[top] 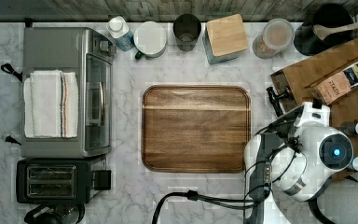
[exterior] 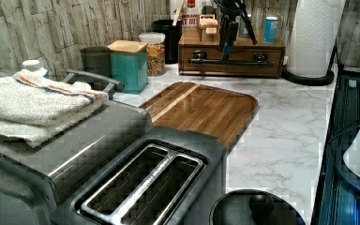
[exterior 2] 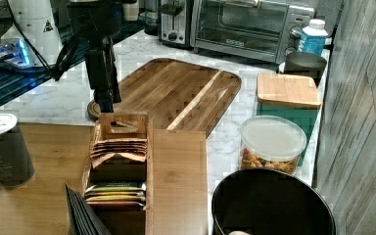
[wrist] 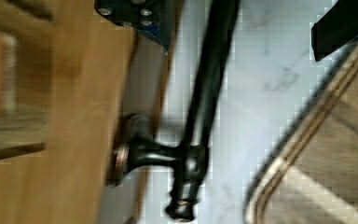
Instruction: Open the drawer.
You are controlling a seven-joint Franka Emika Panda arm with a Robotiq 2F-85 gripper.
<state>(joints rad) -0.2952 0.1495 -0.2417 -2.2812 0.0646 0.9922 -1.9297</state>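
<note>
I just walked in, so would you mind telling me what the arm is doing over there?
The gripper hangs at the black bar handle of the bamboo drawer, which sits under a tea organiser at the far end of the marble counter. The drawer looks shut, its front flush with the box. The cutting board lies bare.

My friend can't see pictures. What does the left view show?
A robot gripper hangs at the black bar handle of a wooden drawer at the back of a marble counter. In front lie a cutting board, a toaster and a folded towel.
</note>
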